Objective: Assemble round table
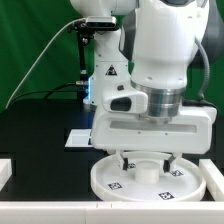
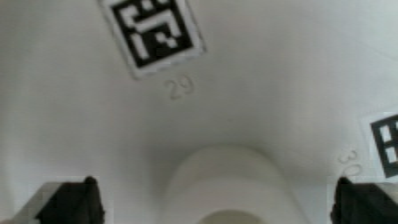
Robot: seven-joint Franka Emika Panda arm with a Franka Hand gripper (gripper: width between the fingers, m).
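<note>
white arm (image 1: 160,50) fills most of the exterior view, so you see little of the black surface (image 1: 40,130) beneath it. the rimmed round disc (image 1: 105,180) lies flat on that surface at 6 o'clock in the exterior view, directly under the wrist. lying flat like this, it gives you a steady base to work down onto. the marker board (image 1: 78,139) lies flat at about 10 o'clock from the disc, apart from it and clear of the work.

your end effector (image 1: 147,163) hangs low over the disc's middle, spread wide and gripping nothing. its dark fingers (image 2: 68,203) stand either side of a short white cylinder (image 1: 146,173) that rises from the disc's centre, with a gap showing on both sides in the wrist view. i take that cylinder for the leg, though i cannot tell whether it is seated or only standing there. the straddle looks like the set-up for a centred pinch.

two square tags (image 2: 157,32) show on the disc face in the wrist view, unobstructed.
</note>
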